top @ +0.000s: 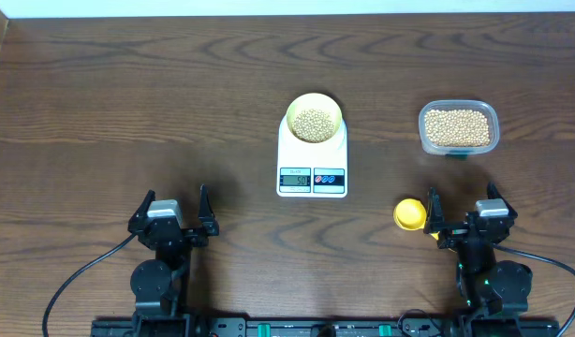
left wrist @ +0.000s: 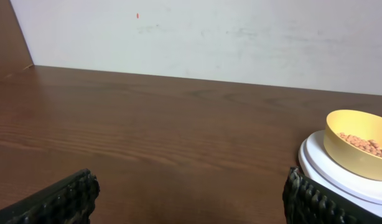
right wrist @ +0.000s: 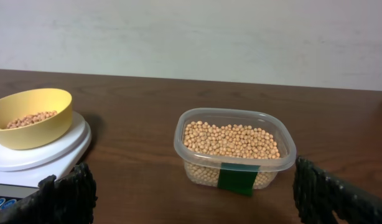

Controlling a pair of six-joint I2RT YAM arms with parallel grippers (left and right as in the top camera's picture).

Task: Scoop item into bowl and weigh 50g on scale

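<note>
The pale-yellow bowl [top: 292, 110] stands on the white scale [top: 312, 157] at the table's middle, with a layer of tan beans [top: 314, 124] inside. The scale's display faces the front edge; its digits are too small to read. More beans [top: 458, 129] fill a clear tub [top: 423, 126] at the right. My left gripper [top: 176, 202] rests open near the front left, nothing between its fingers. My right gripper [top: 463, 200] is open at the front right, empty too. The left wrist view has the bowl [left wrist: 353, 152] at its right edge; the right wrist view has the bowl [right wrist: 32, 121] left and the tub [right wrist: 194, 152] ahead.
A bright yellow scoop [top: 409, 213] lies on the table just left of my right gripper's fingers. The tub carries a strip of green tape [right wrist: 234, 179] on its near wall. A pale wall runs behind the table's far edge.
</note>
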